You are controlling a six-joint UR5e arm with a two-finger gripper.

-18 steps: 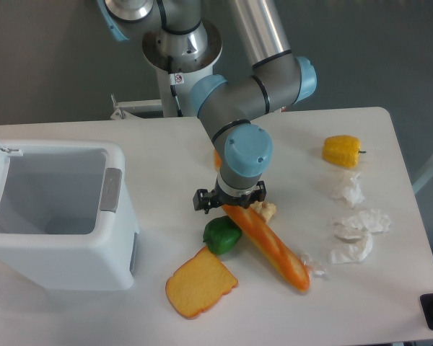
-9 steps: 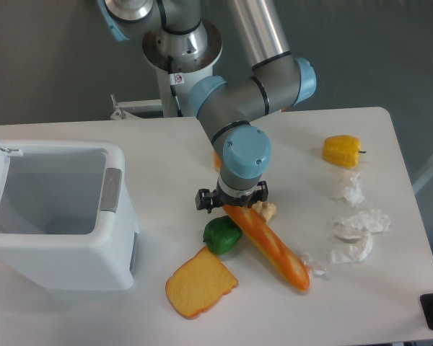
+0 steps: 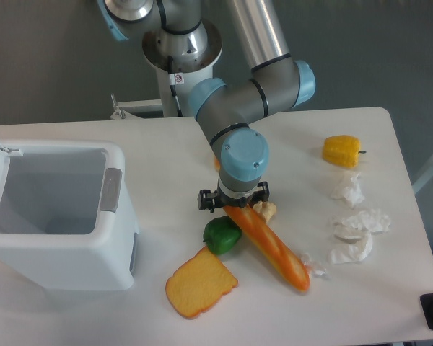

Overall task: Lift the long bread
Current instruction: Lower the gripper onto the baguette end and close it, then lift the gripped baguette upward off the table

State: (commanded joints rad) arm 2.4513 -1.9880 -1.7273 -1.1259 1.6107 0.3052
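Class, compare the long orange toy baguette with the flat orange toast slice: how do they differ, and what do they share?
The long glossy orange baguette is slender and rounded; the flat orange toast slice is broad and roughly square. The baguette's upper end lies under the pincer; the toast lies clear of it. Both are orange with darker edges.

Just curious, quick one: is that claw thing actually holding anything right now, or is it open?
Gripper: down at the upper end of the long bread, but its fingers are open, holding nothing.
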